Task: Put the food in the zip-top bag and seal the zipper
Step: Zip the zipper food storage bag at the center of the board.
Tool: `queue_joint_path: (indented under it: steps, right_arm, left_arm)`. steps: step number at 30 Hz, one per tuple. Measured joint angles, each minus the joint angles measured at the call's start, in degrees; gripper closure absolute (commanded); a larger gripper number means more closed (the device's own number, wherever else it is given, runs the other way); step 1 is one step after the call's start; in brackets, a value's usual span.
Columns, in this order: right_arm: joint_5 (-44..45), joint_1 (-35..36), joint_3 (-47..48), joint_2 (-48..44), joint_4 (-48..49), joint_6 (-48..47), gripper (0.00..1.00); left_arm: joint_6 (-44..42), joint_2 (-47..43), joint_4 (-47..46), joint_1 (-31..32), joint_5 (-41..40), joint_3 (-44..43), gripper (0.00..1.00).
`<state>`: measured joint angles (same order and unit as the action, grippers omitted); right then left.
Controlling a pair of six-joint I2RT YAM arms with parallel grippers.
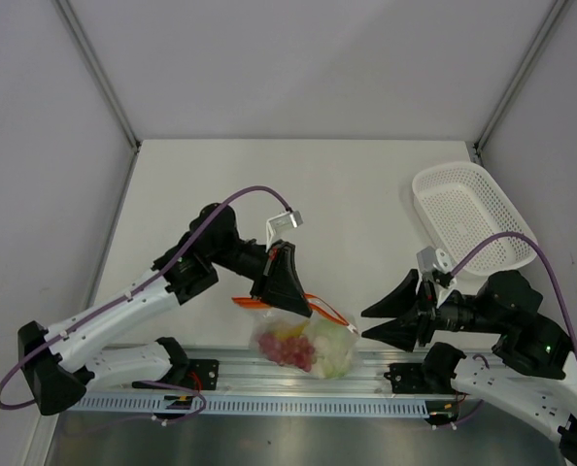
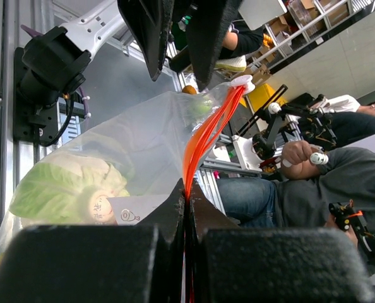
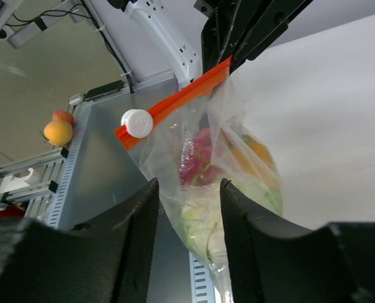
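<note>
From above, a white table stands between plain grey walls, with one metal rail along its near edge. There are two arms, one white mesh basket at the far right, and one zip-top bag. The left claw is clamped on the orange zipper, and the filled bag hangs from it over the rail. The right claw stands partly spread and holds nothing. It is just beside the bag's right end, apart from it.

In the left wrist view, the left claw is pinched tight on the zipper. The strip runs away to one white slider below the right claw's fingers. A green leafy piece lies in the bag. Behind it are shelves and seated people.

In the right wrist view, the right claw gapes empty, with the bag beyond its tips. Dark red grapes, a yellow-orange fruit and pale green food show inside the bag. The left claw grips the strip near its middle.
</note>
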<state>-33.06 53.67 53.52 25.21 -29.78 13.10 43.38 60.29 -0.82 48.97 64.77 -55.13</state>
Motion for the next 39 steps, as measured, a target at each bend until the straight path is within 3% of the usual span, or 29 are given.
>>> queue_joint_path:
  steps: [5,15,20,27,34,39]
  right_arm:
    - [-0.4,0.0,-0.5,0.0,1.7,0.4,0.45]
    - [-1.0,0.0,-1.2,0.1,4.0,0.4,0.49]
    - [-1.1,0.0,-1.2,-0.4,3.4,0.3,0.4]
    - [-1.2,0.0,-1.2,-1.6,1.6,0.1,0.35]
    - [-1.2,0.0,-2.0,-1.5,2.8,0.2,0.4]
    - [-1.9,0.1,-4.7,2.2,8.5,0.4,0.5]
  left_arm:
    - [2.3,1.7,-2.1,-0.2,0.0,0.0,0.99]
    - [5.2,4.0,-4.9,-0.3,-0.1,0.0,0.99]
    - [5.7,4.9,-5.2,-0.3,-0.1,-0.1,1.0]
    - [5.9,5.8,-5.3,-0.3,-0.1,-1.1,0.99]
    - [6.2,5.9,-5.6,-0.4,-0.1,-1.4,1.0]
    - [6.5,6.1,-5.9,-0.4,-0.1,-1.4,0.99]
